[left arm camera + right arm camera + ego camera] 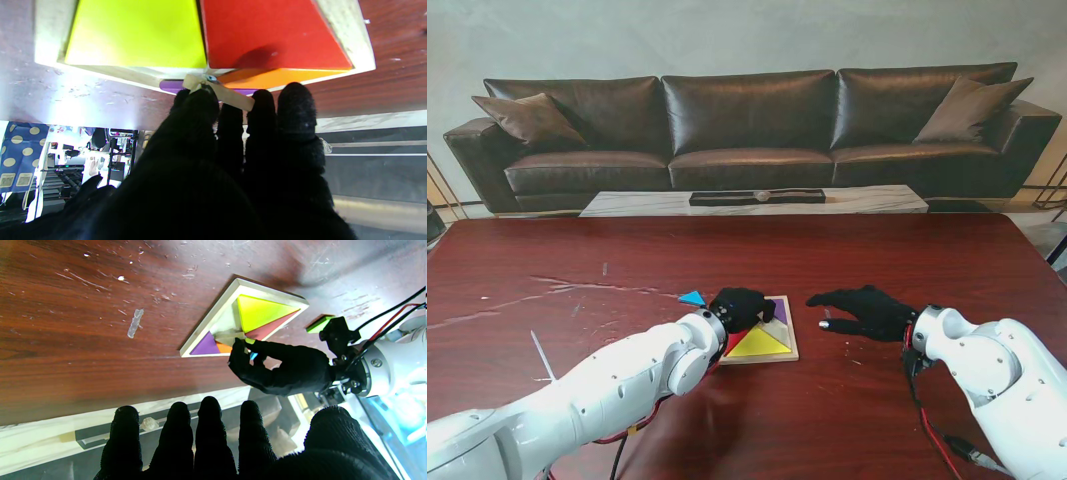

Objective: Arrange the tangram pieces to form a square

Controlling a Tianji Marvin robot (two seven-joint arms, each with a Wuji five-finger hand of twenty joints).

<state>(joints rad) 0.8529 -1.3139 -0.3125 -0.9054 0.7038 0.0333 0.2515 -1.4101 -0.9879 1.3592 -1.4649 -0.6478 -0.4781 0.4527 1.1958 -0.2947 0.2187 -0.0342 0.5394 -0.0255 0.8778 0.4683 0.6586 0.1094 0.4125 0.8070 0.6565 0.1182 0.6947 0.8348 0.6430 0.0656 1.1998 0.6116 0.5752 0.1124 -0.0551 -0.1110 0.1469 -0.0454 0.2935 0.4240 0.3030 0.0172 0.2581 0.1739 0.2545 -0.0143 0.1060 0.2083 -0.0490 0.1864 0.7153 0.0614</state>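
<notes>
Dark red-brown wood makes up the table (577, 260), scuffed with pale scratches toward its left side. Going from left to right in the stand's view, a small blue triangle (692, 298) lies loose on the table, just beside the left hand (740, 306). That hand, in a black glove, reaches over the left, far corner of the wooden tray (787, 355), which sits near the middle of the table. Its fingers (295, 100) are curled together at the tray's edge, and in the left wrist view a pale wooden piece (220, 91) sits against the fingertips; whether the hand truly grips it I cannot tell. Inside the tray lie a yellow triangle (759, 344), a red triangle (736, 341) at its left, an orange piece (277, 77) and a purple triangle (780, 311) at the far right corner. In the right wrist view part of the tray floor (227, 320) shows bare next to the yellow triangle. That same view shows a green piece (319, 324) lying on the table outside the tray, close to the left arm's wrist.

Farther right, apart from the tray, the right hand (867, 310) hovers over bare table, palm down, fingers (180, 436) spread and extended toward the tray, holding nothing. Behind the table stand a low marble coffee table (847, 200) and a dark leather sofa (747, 120).
</notes>
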